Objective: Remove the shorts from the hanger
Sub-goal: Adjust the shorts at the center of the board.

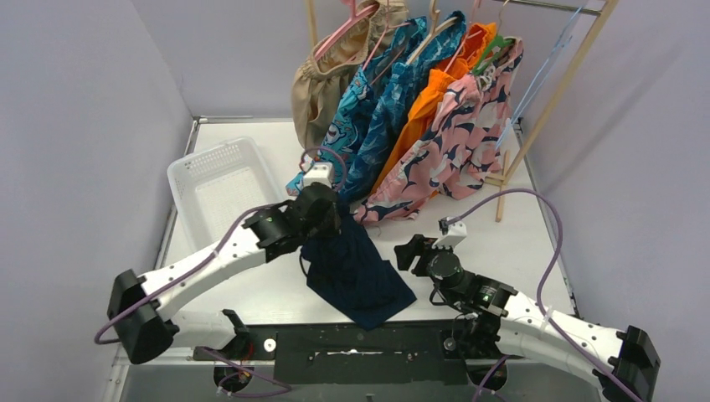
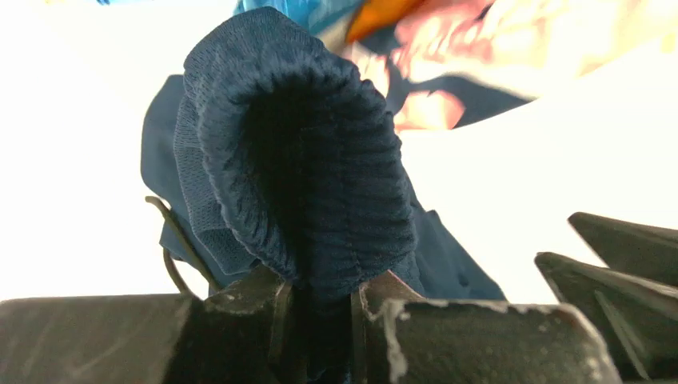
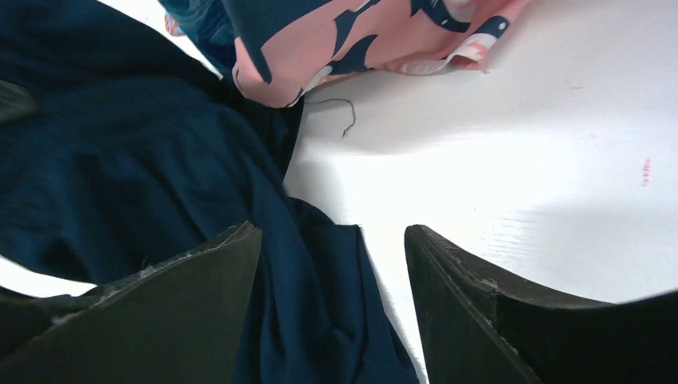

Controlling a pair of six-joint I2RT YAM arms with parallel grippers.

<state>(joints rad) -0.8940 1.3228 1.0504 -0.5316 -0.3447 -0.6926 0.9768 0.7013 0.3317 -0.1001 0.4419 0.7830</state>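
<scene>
My left gripper (image 1: 333, 219) is shut on the waistband of the plain navy shorts (image 1: 356, 268), which hang from it and drape onto the table. In the left wrist view the ribbed navy waistband (image 2: 308, 160) rises from between the shut jaws (image 2: 320, 298). My right gripper (image 1: 408, 249) is open and empty, low over the table just right of the navy shorts (image 3: 144, 184). Several other shorts hang on hangers at the back: tan (image 1: 322, 79), turquoise print (image 1: 352, 109), dark teal-blue print (image 1: 398, 105), orange (image 1: 427, 100) and pink shark print (image 1: 456, 138).
A white perforated basket (image 1: 219, 180) sits at the left of the table. A wooden clothes rack (image 1: 553, 92) stands at the back right. Grey walls enclose both sides. A loose dark thread (image 3: 342, 120) lies on the table.
</scene>
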